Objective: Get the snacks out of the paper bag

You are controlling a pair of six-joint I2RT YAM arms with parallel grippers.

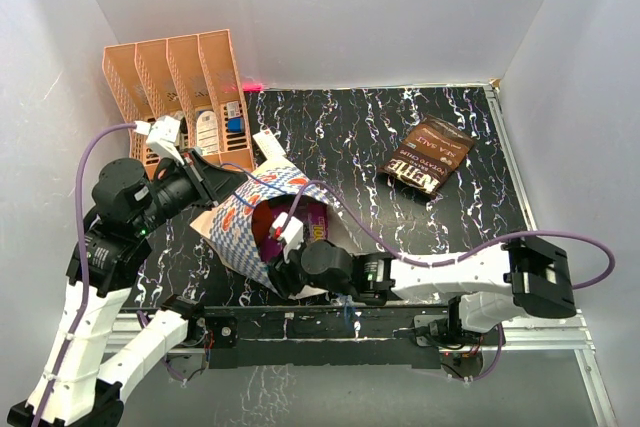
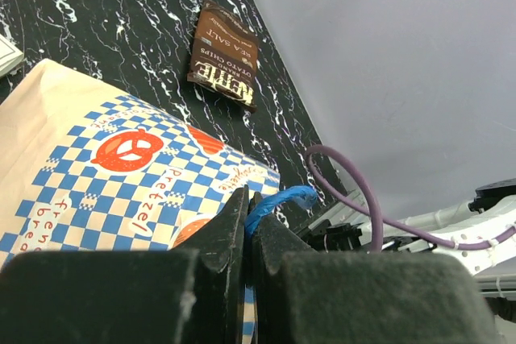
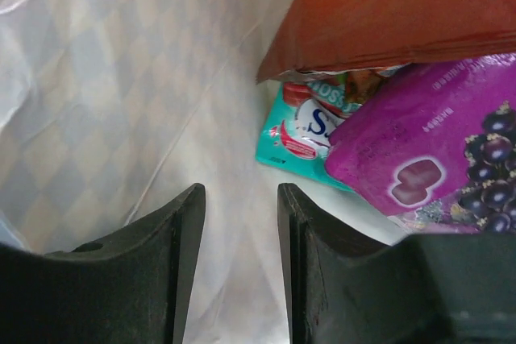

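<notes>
Pinching the blue cord handle (image 2: 282,197) in my clenched left end effector (image 2: 248,209), I hold the paper bag (image 2: 121,175) on its side with the mouth agape so the other arm can reach in. My right end effector (image 3: 240,199) sits inside, jaws parted and empty, with the purple packet (image 3: 427,151), teal packet (image 3: 294,138) and orange-red packet (image 3: 387,14) heaped at its 2 o'clock. One dark brown packet (image 1: 428,155) already lies on the bench (image 1: 350,127) at the bag's 2 o'clock; whether more hide under the heap I cannot tell.

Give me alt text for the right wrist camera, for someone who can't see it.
The open, empty right gripper sits inside the white paper bag, facing a purple grape packet, with a teal packet partly under it and an orange-red packet above.
</notes>
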